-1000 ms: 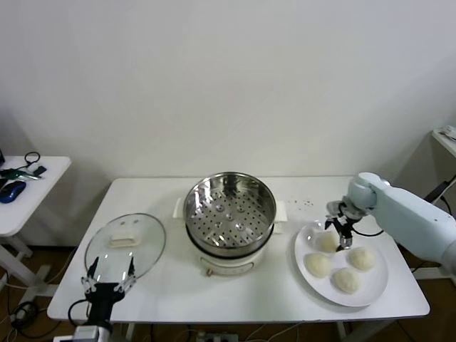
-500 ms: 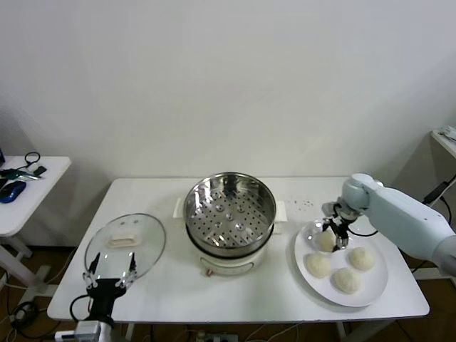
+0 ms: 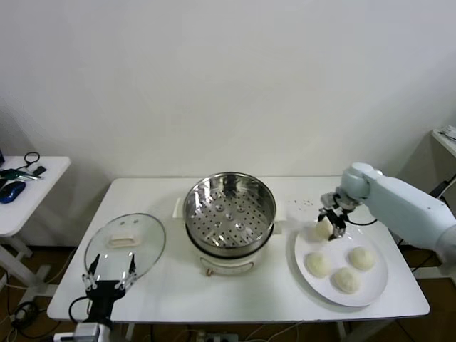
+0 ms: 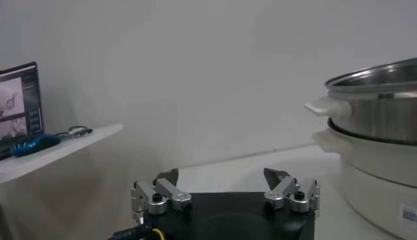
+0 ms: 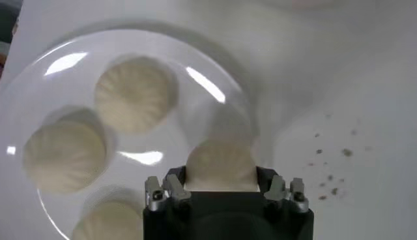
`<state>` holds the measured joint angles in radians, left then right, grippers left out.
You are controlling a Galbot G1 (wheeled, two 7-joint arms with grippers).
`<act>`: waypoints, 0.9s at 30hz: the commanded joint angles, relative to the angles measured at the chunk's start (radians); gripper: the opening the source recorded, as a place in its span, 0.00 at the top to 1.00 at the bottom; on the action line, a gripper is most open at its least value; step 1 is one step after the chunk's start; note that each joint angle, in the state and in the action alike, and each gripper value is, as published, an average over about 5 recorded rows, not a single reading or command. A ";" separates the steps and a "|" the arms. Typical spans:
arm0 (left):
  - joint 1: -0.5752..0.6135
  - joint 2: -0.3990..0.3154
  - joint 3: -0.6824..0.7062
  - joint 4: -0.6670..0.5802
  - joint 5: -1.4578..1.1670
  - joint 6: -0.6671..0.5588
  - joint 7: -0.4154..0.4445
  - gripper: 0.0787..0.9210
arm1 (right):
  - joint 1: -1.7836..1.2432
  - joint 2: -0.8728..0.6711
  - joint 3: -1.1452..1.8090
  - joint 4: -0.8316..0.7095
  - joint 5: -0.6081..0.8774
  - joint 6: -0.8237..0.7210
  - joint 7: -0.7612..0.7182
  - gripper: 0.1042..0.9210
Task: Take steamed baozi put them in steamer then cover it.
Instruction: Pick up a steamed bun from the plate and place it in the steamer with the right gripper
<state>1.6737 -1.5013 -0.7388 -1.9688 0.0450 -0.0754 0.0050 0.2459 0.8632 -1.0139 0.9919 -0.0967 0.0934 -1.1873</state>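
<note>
The steel steamer point(image 3: 230, 206) stands mid-table on its white pot base, and nothing lies in it. It also shows in the left wrist view point(image 4: 378, 107). My right gripper point(image 3: 329, 222) is shut on one steamed baozi point(image 3: 321, 229) and holds it just above the near-steamer edge of the white plate point(image 3: 377, 292). From the right wrist, that baozi point(image 5: 220, 163) fills the space between the jaws of the right gripper point(image 5: 220, 179). Three more baozi point(image 3: 347, 279) lie on the plate point(image 5: 45, 78). My left gripper point(image 3: 109, 276) is open and idle at the front left, by the glass lid point(image 3: 125, 244).
The glass lid lies flat on the table left of the steamer. A few dark crumbs point(image 3: 303, 203) dot the table behind the plate. A small side table point(image 3: 21, 185) with cables and a mouse stands off to the far left.
My right gripper has shut on the baozi nearest the steamer and lifted it off the plate, shifting slightly toward the steamer. The left arm has not moved.
</note>
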 commanded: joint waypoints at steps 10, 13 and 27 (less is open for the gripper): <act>0.009 0.001 0.000 -0.007 -0.001 0.000 0.000 0.12 | 0.448 0.224 -0.229 -0.018 0.094 0.292 -0.060 0.27; 0.010 0.003 0.000 -0.009 -0.002 0.001 0.000 0.12 | 0.484 0.298 -0.234 -0.015 0.073 0.346 -0.067 0.27; 0.017 0.016 0.005 -0.016 -0.004 0.012 -0.001 0.12 | 0.330 0.472 -0.105 0.145 -0.313 0.529 -0.028 0.26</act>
<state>1.6903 -1.4866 -0.7338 -1.9825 0.0393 -0.0649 0.0036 0.5882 1.2574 -1.1415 1.0829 -0.2728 0.5335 -1.2172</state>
